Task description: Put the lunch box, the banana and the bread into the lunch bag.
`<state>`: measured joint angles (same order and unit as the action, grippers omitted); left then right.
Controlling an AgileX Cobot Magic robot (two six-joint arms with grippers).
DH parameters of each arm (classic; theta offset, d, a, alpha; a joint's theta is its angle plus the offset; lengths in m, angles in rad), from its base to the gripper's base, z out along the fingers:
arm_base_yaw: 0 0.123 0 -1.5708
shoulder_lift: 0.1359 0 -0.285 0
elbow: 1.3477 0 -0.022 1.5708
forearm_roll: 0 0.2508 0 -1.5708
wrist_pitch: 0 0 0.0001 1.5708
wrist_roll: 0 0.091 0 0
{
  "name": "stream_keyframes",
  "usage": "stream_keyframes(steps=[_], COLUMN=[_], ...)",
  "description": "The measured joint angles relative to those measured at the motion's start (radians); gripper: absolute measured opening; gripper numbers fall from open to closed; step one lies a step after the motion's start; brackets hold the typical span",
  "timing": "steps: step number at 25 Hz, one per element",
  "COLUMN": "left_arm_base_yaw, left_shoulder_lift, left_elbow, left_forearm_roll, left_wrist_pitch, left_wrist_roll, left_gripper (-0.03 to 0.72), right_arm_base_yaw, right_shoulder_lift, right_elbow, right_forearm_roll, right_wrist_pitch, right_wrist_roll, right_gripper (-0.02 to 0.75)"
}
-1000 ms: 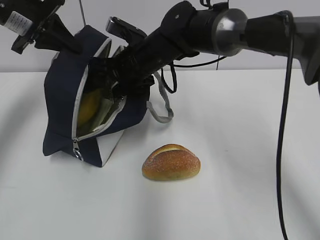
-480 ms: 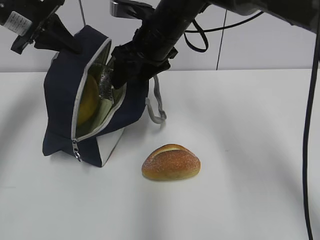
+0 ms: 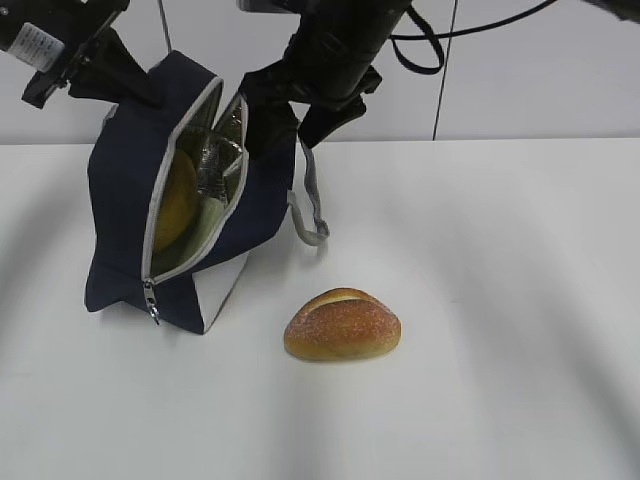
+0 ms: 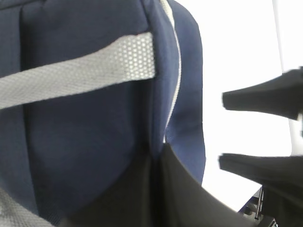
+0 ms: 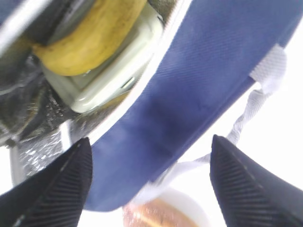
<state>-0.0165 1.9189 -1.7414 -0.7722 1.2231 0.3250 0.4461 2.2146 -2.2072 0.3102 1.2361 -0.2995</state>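
A navy lunch bag (image 3: pixel 125 215) stands on the white worktop (image 3: pixel 480 300) with its grey zipper mouth gaping toward the camera, the silver lining showing inside. The left hand (image 3: pixel 128 85), at the bag's 11 o'clock in the exterior view, is pressed together on the dark fabric at the bag's top edge, holding it up; the left wrist view shows the navy cloth and a grey strap (image 4: pixel 75 71) close against the lens. The right hand (image 5: pixel 151 184) hangs at the bag's 1 o'clock above the open mouth, fingers spread wide with nothing between them; in the right wrist view its two ribbed black fingertips (image 5: pixel 246 189) straddle the bag's blue rim. Within the bag, the banana (image 5: pixel 90 38) lies across the sage-green lid of the lunch box (image 5: pixel 113 66), both resting against the crinkled foil lining. The bread (image 3: pixel 342 324), a golden roll with a pale slit on top, sits on the worktop at the bag's 4 o'clock, apart from it and from both hands.
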Motion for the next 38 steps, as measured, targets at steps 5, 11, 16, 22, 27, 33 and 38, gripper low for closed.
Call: stream_keyframes(steps=[5, 11, 16, 22, 27, 33, 38], left_arm_base_yaw=[0.0, 0.0, 0.0, 0.0, 0.0, 0.0, 0.0], left_shoulder_lift=[0.0, 0.0, 0.0, 0.0, 0.0, 0.0, 0.0], left_elbow=[0.0, 0.0, 0.0, 0.0, 0.0, 0.0, 0.0], left_forearm_roll=[0.001, 0.002, 0.002, 0.002, 0.002, 0.002, 0.002], left_wrist_pitch=[0.0, 0.0, 0.0, 0.0, 0.0, 0.0, 0.0], left_wrist_roll=[0.0, 0.0, 0.0, 0.0, 0.0, 0.0, 0.0], left_gripper=[-0.003, -0.003, -0.003, -0.003, -0.003, -0.003, -0.003], right_arm_base_yaw=[0.002, 0.002, 0.002, 0.002, 0.002, 0.002, 0.002], right_shoulder_lift=[-0.135, -0.313, -0.39, -0.429, -0.431, -0.412, -0.336], right_elbow=[0.138, 0.392, 0.598, 0.829, 0.894, 0.894, 0.894], right_forearm_roll=[-0.062, -0.12, -0.113, -0.023, 0.004, 0.01, 0.012], right_wrist_pitch=[0.0, 0.0, 0.002, -0.119, -0.228, -0.323, -0.388], right_wrist_roll=[0.002, -0.112, -0.219, -0.328, -0.482, -0.699, -0.802], right_gripper=[0.568, 0.568, 0.568, 0.568, 0.568, 0.633, 0.659])
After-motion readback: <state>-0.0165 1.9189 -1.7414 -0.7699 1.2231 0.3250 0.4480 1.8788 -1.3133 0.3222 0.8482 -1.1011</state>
